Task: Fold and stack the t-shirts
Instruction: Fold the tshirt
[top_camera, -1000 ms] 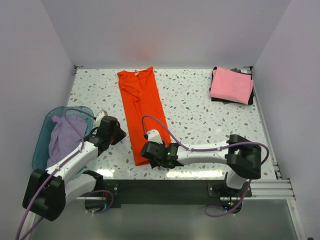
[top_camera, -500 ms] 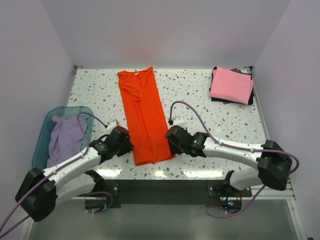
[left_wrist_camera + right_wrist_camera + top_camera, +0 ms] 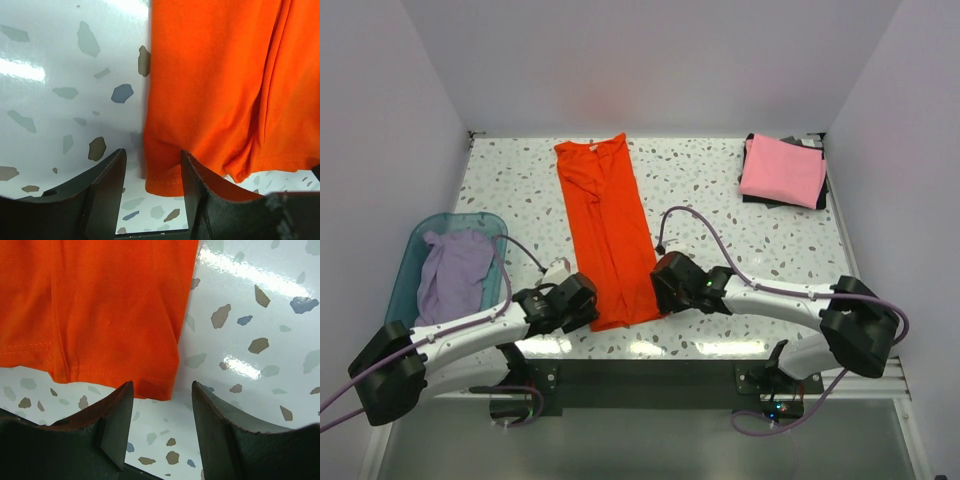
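The orange-red t-shirt (image 3: 610, 228) lies flat as a long folded strip, collar at the far edge, hem near me. My left gripper (image 3: 588, 306) is open at the hem's left corner, which sits between its jaws in the left wrist view (image 3: 162, 182). My right gripper (image 3: 660, 290) is open at the hem's right corner (image 3: 160, 385), jaws straddling it. The pink t-shirt (image 3: 782, 170) lies folded at the back right. The pale lavender t-shirt (image 3: 452, 275) is bunched in the teal basin (image 3: 408, 262).
The pink shirt rests on a dark folded cloth (image 3: 756, 197). The basin stands at the table's left edge. The dark front rail (image 3: 650, 375) runs just in front of both grippers. Purple cables loop over both arms.
Both grippers have moved to the near hem of the orange-red shirt, the left arm shifting slightly right and toward me, the right arm swinging right off the cloth to the hem's right corner.
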You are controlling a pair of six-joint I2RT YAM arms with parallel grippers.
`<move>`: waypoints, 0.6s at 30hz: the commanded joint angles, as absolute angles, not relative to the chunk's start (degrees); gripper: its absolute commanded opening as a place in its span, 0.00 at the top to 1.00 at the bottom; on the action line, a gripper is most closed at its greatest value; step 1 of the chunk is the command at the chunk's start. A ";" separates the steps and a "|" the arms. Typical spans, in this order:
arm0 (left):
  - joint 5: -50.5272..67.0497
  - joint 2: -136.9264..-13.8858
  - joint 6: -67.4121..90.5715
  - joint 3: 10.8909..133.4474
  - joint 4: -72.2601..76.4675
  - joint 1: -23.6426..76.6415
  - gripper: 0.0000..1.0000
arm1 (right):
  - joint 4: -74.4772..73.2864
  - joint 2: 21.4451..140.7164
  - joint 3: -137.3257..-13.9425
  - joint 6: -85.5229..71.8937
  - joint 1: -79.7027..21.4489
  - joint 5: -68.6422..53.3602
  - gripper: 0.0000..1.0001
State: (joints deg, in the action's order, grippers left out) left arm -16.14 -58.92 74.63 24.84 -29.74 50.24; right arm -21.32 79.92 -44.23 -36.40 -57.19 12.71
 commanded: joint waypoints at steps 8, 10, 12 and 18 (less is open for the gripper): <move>-17.14 -61.17 81.38 22.50 -32.26 54.14 0.49 | -13.27 83.32 -39.82 -39.81 -57.04 8.44 0.48; -17.14 -61.70 81.82 22.33 -32.43 54.58 0.53 | -12.22 82.97 -38.24 -40.60 -57.04 7.91 0.50; -17.05 -62.14 82.09 22.33 -32.96 54.93 0.55 | -11.34 82.88 -36.92 -41.04 -57.04 7.38 0.51; -16.61 -62.31 82.88 21.10 -32.87 55.46 0.69 | -9.32 83.76 -35.68 -41.75 -57.04 6.33 0.61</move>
State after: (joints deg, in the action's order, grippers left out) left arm -17.43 -60.53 81.45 24.36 -29.19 54.81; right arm -10.61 82.35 -37.71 -40.05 -56.97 8.08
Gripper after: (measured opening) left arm 0.328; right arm 0.411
